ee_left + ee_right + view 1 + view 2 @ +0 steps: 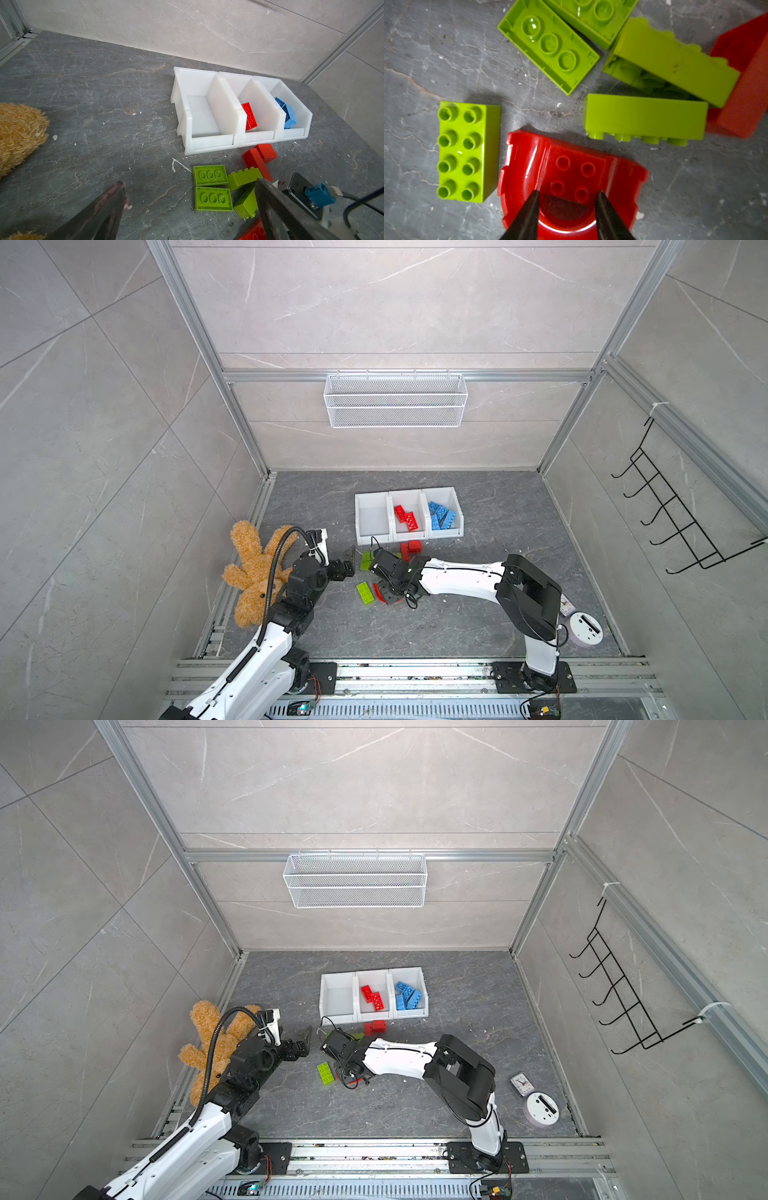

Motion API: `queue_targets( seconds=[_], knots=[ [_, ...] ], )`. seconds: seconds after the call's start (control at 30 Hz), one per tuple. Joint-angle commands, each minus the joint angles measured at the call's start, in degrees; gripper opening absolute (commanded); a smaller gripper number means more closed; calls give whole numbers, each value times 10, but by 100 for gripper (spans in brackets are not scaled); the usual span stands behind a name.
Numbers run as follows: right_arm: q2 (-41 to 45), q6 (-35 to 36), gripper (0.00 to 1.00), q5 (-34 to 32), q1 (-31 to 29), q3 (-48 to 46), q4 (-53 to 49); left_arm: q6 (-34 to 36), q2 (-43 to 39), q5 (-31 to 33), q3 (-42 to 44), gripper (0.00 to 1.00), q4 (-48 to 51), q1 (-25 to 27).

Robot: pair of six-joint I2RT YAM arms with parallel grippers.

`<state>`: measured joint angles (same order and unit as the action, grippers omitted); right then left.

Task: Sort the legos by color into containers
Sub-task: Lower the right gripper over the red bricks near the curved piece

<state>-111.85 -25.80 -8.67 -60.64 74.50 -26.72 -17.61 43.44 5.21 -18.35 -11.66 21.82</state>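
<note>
Right claw (pixel 568 194): jaws narrowly parted astride the red arch lego (pixel 571 166); grip cannot be confirmed. Left claw (pixel 189 182): open, empty, beside green legos (pixel 209 175) just before the containers (pixel 212 143). Inside: red legos (pixel 250 116) middle, blue legos (pixel 288 116) right.

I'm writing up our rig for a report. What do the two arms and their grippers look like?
Both have white shells, black joint housings and black base plates. The left arm carries a thick ribbed black hose; the right arm has thin black wires at its wrist and a blue connector. The left gripper and right gripper each have two dark, tapered, pointed fingers.
</note>
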Motion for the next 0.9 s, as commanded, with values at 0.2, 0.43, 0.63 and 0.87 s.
queue_targets(
  seconds=[0.2,0.43,0.63,0.87],
  knots=[
    [60,-9,38,-21,-1,-29,0,-3,-5,-6,-11,100,-14,-1],
    [96,14,38,-56,12,-24,-11,-4,-3,-8,-11,99,-17,-2],
    [81,20,41,-43,25,-7,-29,1,-9,-4,-14,100,-7,-1],
    [158,-81,49,-39,49,-103,-3,-2,-15,-6,-10,100,-12,-2]
  ],
)
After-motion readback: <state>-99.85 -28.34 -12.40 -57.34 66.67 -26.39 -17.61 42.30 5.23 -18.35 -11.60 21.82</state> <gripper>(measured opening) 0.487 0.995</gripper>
